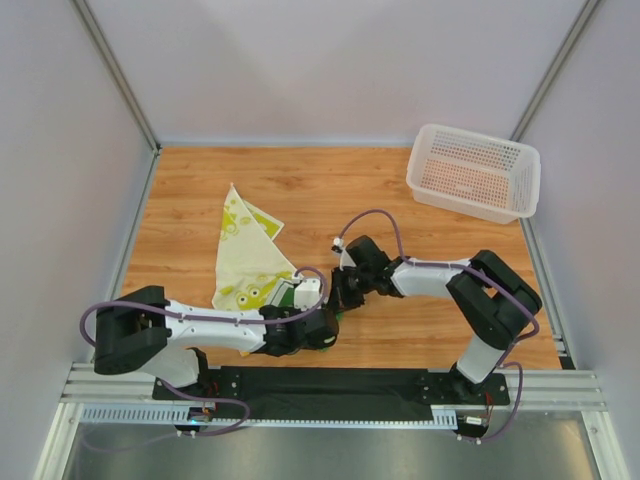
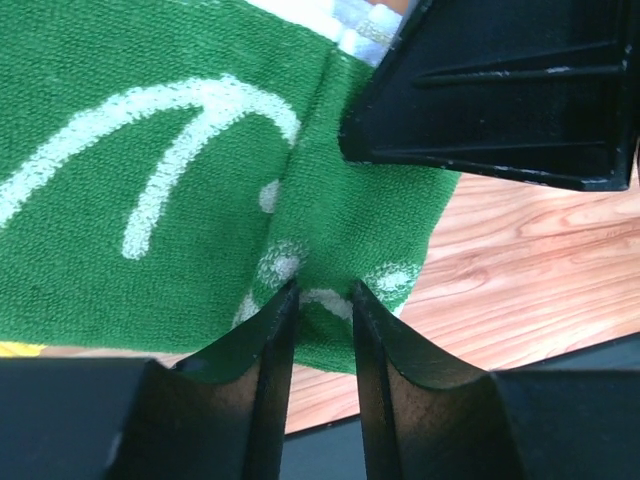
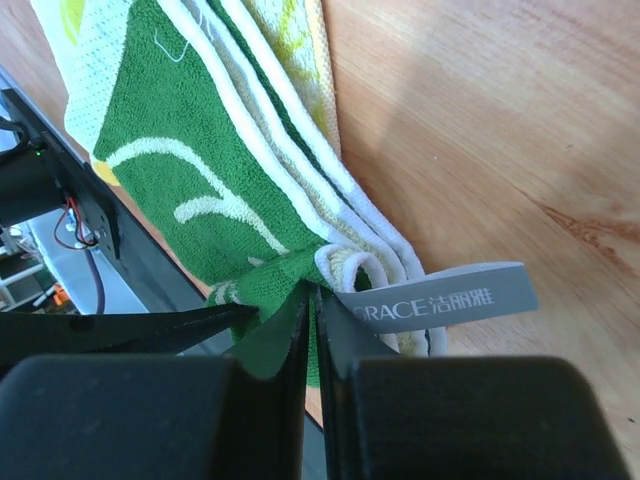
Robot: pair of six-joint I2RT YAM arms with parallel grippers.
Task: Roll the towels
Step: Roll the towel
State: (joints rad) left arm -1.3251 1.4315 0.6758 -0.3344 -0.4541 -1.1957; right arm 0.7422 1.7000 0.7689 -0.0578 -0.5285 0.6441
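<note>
Where the two arms meet over the near middle of the table (image 1: 330, 190), the green towel (image 2: 100, 220) sits bunched between both claws, mostly hidden from above.

Left claw (image 2: 322, 292): fingers narrowly apart, a raised ridge of green cloth caught between the tips. The rest of the towel spreads away from the claw, white line drawing facing up.

Right claw (image 3: 310, 298): fingers pressed almost together on a green corner, just beside a grey label (image 3: 440, 305) marked GRACE that sticks out sideways. White-edged folded layers run away from that claw across the wood.

The claws are close together, the right one's black body just beyond the left's pinch.

Yellow towel (image 1: 245, 262): loose on the table, left of the claws, its near end just beside them.

Basket (image 1: 460, 203): far right corner, well apart.
</note>
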